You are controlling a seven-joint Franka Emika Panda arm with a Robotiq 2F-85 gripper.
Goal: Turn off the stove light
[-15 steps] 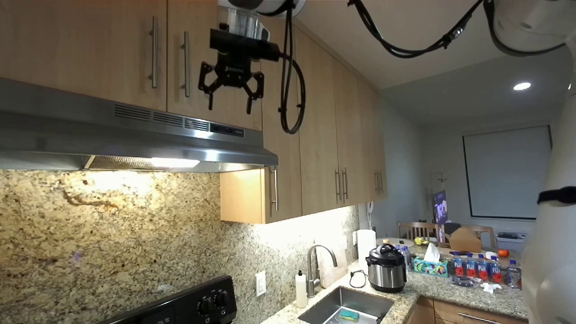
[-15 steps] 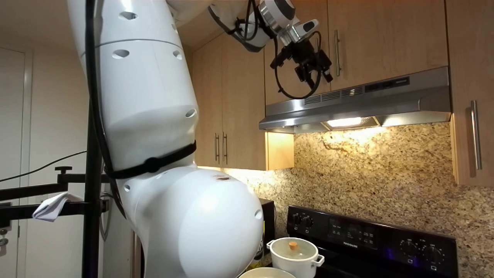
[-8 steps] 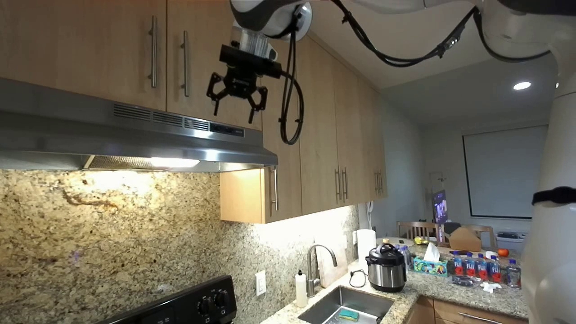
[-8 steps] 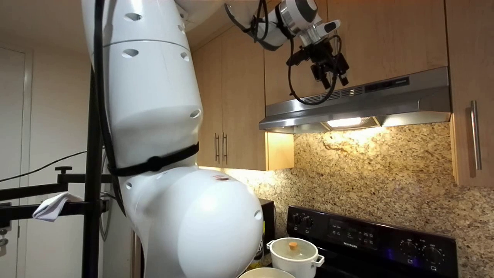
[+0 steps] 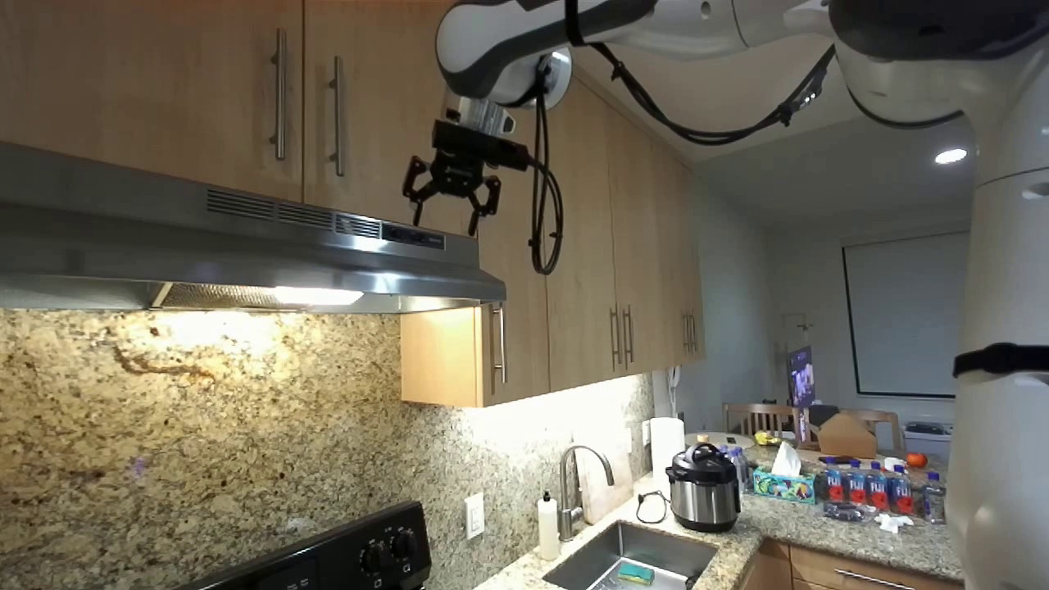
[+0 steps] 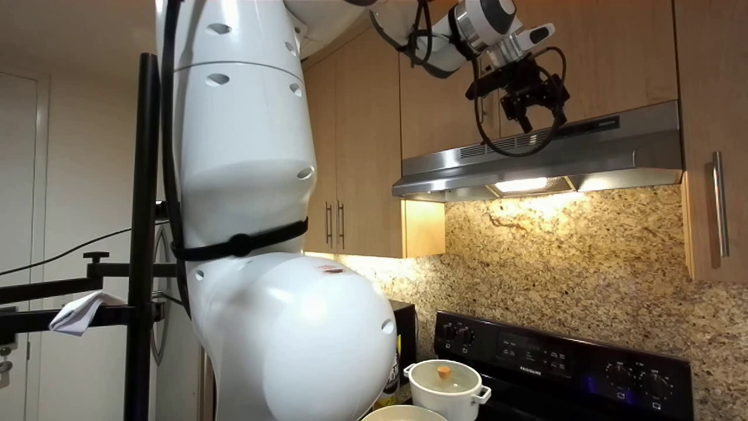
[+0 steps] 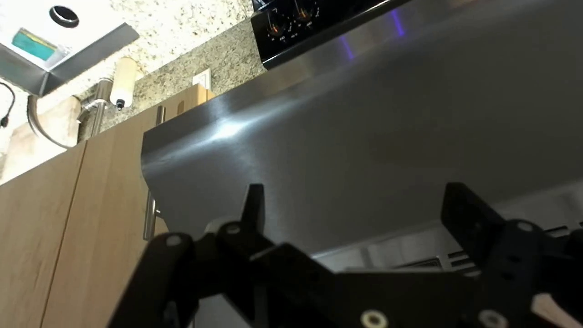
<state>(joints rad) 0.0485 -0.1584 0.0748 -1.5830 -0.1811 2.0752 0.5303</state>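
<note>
The steel range hood (image 5: 164,246) hangs under wooden cabinets; it also shows in an exterior view (image 6: 584,161) and fills much of the wrist view (image 7: 364,136). Its light (image 5: 318,296) is lit underneath, also in an exterior view (image 6: 522,185). The dark control panel (image 5: 412,237) is on the hood's upper front, right of the vent slots; it shows in an exterior view (image 6: 605,124) and partly in the wrist view (image 7: 423,263). Its switches are too small to make out. My gripper (image 5: 444,228) (image 6: 543,125) (image 7: 355,186) is open and empty, fingers pointing down, by the panel; contact cannot be told.
Cabinet doors with bar handles (image 5: 338,115) stand behind the gripper. A cable loop (image 5: 545,246) hangs from the wrist. Below are the black stove panel (image 6: 561,356), a white lidded pot (image 6: 444,397) and the sink (image 5: 594,557). A black pole (image 6: 140,234) stands beside the arm.
My gripper has moved right in both exterior views, toward the hood's front and its panel. It has stayed open. The hood light has stayed lit.
</note>
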